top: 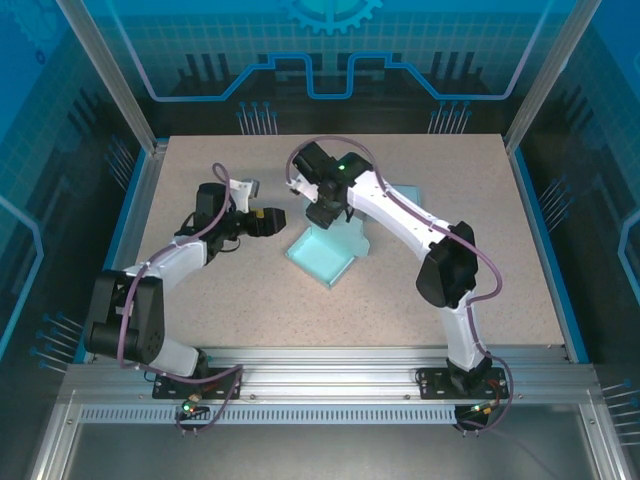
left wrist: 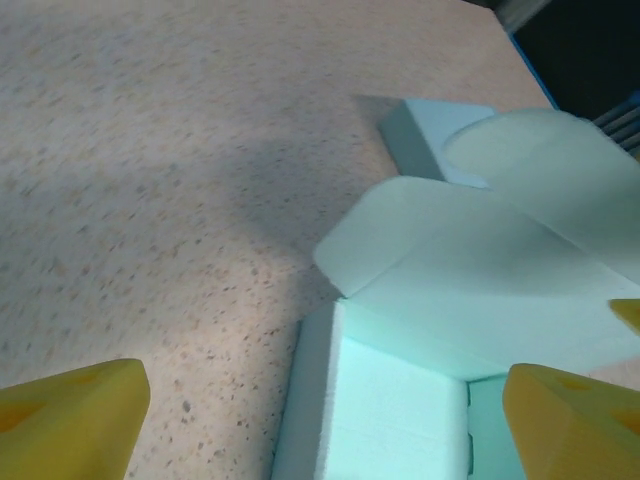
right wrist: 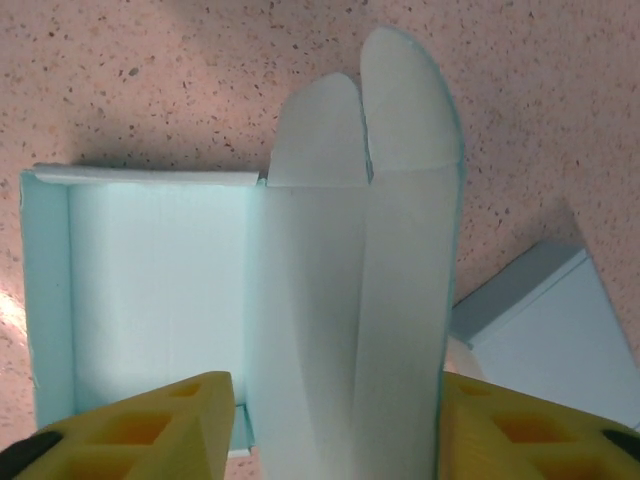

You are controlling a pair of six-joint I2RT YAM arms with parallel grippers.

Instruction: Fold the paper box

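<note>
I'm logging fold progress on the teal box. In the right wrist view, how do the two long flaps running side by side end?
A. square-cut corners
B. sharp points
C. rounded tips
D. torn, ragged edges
C: both flaps of the paper box finish in smooth curved tips over the speckled table.

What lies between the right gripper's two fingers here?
Two rounded flaps of the paper box, side by side, lie between the yellow fingers of the right gripper, as the right wrist view shows. Whether the fingers touch them cannot be told.
</note>
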